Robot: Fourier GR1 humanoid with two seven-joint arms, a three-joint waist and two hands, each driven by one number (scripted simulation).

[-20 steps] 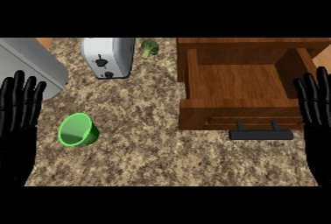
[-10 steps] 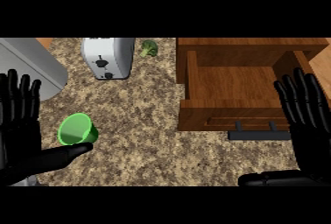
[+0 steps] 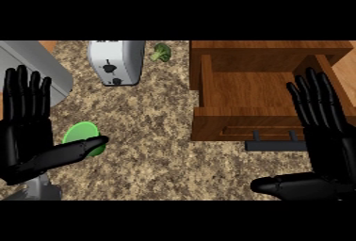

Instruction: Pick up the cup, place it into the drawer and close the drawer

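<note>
green cup (image 3: 84,136) under left hand (image 3: 28,141) thumb, fingers straight, drawer (image 3: 261,96) open

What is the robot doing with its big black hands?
The robot wants to put the green cup into the wooden drawer. The drawer is open and nothing shows inside it. The cup sits on the speckled counter, and the left hand is open right beside it, with its thumb across the cup's edge. It has not picked the cup up yet. The right hand is open too, over by the drawer's dark handle. A toaster stands at the back.
</note>
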